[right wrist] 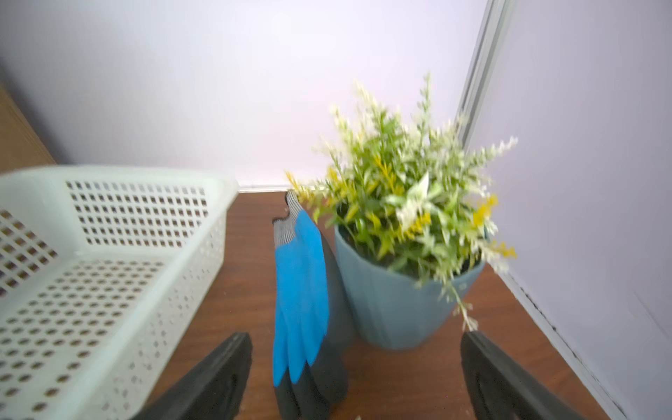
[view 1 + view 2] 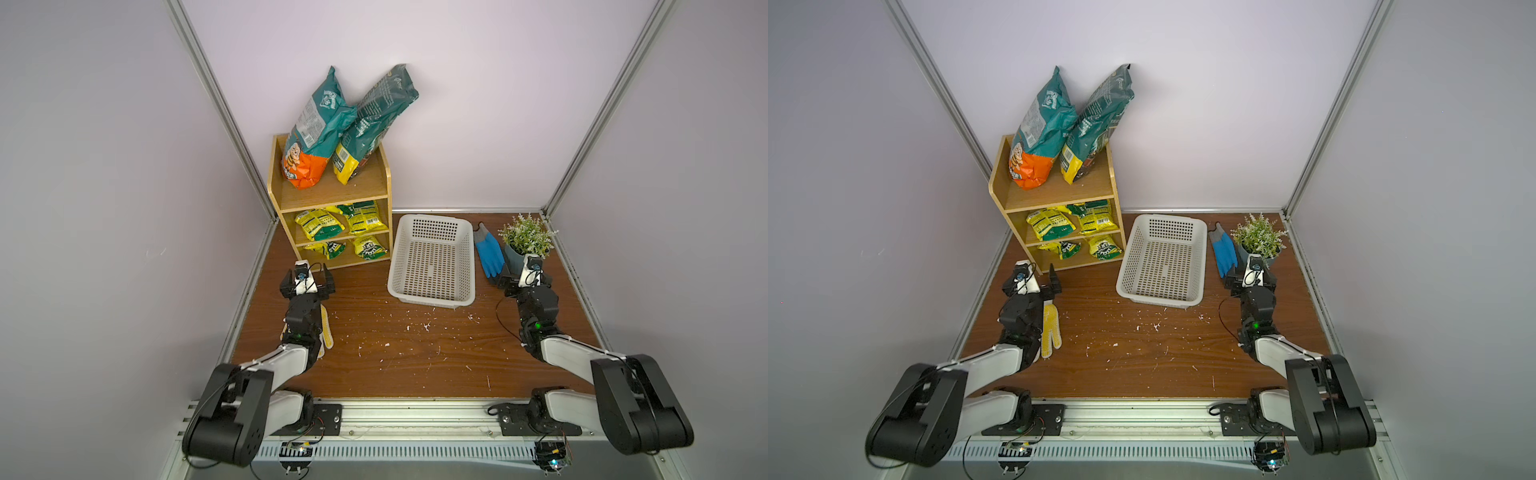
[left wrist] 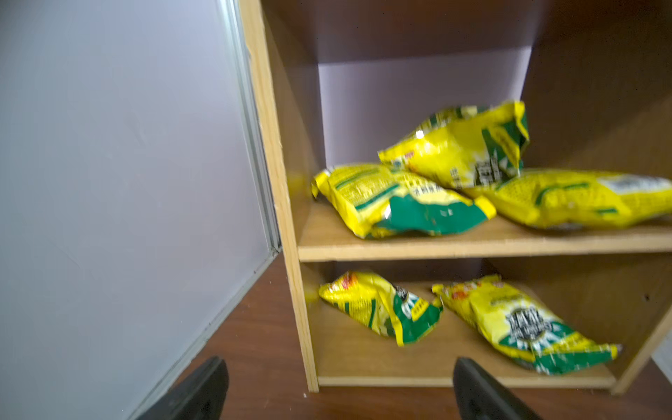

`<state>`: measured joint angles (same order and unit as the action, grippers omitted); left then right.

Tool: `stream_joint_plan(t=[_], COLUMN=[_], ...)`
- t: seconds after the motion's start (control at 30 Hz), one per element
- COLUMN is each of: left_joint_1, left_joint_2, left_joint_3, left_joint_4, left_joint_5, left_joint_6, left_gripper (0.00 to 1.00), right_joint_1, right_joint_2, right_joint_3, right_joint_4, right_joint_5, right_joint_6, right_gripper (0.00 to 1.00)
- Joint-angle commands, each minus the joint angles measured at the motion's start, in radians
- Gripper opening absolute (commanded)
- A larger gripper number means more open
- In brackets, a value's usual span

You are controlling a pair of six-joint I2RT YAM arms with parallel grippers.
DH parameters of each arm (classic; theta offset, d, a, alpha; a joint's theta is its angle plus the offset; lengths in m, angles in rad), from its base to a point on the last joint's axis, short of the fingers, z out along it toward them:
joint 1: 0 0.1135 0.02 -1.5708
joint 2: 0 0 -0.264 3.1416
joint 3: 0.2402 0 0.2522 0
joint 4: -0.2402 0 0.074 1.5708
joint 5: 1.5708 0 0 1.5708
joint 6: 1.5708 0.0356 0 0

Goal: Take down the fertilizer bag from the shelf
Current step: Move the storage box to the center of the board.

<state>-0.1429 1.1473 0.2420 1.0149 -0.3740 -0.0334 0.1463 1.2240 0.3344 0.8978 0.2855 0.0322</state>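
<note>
Two bags (image 2: 318, 124) (image 2: 376, 116) atop shelf (image 2: 332, 195) appear in both top views only; grippers (image 2: 308, 272) (image 2: 525, 272) gape empty

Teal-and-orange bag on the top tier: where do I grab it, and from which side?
Probably the flat upper neck of the teal-and-orange bag, just under its crimped seal; the base bulges, likely too wide. Come from the open front and above: the shelf has raised back and side boards, and the teal-and-yellow bag stands close beside it.

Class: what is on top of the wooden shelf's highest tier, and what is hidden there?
Two tall bags stand side by side on the shelf top board: a teal-and-orange bag and a teal-and-yellow bag. The board behind them is covered.
</note>
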Motion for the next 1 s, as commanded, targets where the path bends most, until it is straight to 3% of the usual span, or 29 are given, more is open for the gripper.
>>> stream_joint_plan(t=[0.0, 0.1, 0.2, 0.3, 0.37, 0.5, 0.63, 0.7, 0.97], left_joint_1=[-0.007, -0.007, -0.007, 0.013, 0.042, 0.049, 0.051, 0.054, 0.080], left_joint_2=[-0.101, -0.178, -0.227, -0.233, -0.188, -0.046, 0.017, 0.012, -0.055], left_joint_3=[0.103, 0.175, 0.193, 0.210, 0.253, 0.329, 0.371, 0.369, 0.315], left_joint_4=[-0.393, -0.591, -0.635, -0.612, -0.628, -0.722, -0.745, -0.738, -0.668], left_joint_5=[-0.068, -0.022, 0.049, 0.166, 0.253, 0.277, 0.312, 0.327, 0.312], left_joint_6=[-0.068, -0.123, -0.176, -0.158, -0.156, -0.097, -0.169, -0.191, -0.224], left_gripper=[0.99, 0.99, 0.99, 0.99, 0.99, 0.99, 0.99, 0.99, 0.99], right_joint_1=[0.042, 0.113, 0.211, 0.309, 0.372, 0.527, 0.638, 0.667, 0.717], right_joint_2=[-0.075, -0.129, -0.153, -0.130, -0.088, 0.042, 0.234, 0.272, 0.371], right_joint_3=[0.095, 0.166, 0.271, 0.407, 0.513, 0.701, 0.893, 0.919, 0.915], right_joint_4=[-0.322, -0.497, -0.669, -0.826, -0.922, -1.096, -1.346, -1.373, -1.361], right_joint_5=[0.039, 0.034, 0.032, -0.076, -0.153, -0.221, -0.296, -0.349, -0.277], right_joint_6=[0.102, 0.106, 0.084, 0.044, 0.027, -0.081, -0.130, -0.129, -0.162], right_gripper=[0.94, 0.91, 0.90, 0.86, 0.83, 0.76, 0.64, 0.63, 0.59])
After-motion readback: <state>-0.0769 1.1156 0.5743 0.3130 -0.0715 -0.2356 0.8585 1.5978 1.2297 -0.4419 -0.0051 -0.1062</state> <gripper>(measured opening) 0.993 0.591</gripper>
